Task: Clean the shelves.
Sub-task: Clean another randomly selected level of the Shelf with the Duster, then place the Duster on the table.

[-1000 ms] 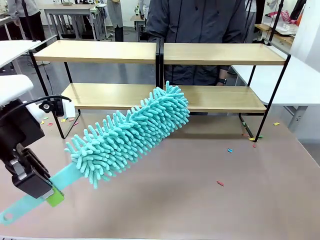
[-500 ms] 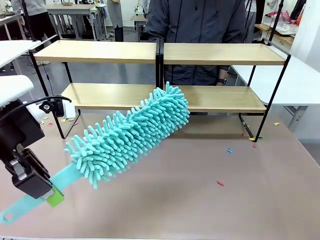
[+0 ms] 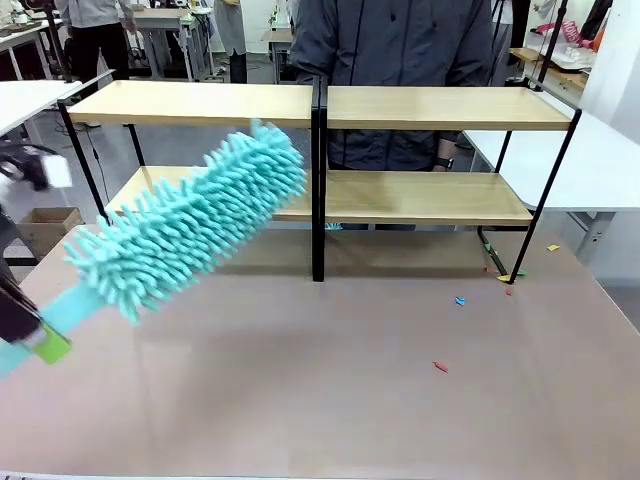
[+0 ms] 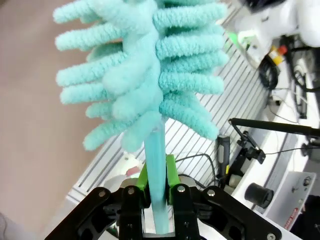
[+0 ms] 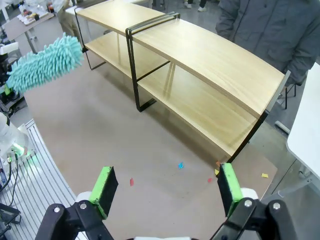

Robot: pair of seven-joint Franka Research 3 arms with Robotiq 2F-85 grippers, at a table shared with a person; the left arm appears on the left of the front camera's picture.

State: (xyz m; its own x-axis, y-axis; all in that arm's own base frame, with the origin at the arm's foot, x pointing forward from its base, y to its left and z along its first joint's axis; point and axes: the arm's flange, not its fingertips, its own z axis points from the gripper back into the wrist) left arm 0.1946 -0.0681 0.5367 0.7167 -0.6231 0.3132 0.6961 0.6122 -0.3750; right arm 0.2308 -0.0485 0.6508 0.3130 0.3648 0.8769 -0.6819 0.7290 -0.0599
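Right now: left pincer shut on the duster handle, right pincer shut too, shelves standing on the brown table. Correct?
Not quite. The right pincer is open: the right wrist view shows its green pads spread wide with nothing between them. The rest holds: the left pincer is shut on the duster handle, and the shelves stand on the brown table.

We see matt light-wood shelves (image 3: 200,103) on thin black metal, a fluffy teal chenille duster (image 3: 190,220), smooth plastic handle

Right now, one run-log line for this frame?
left pincer: shut on duster handle | duster head: raised, before left half of shelves | right pincer: open, empty, above table
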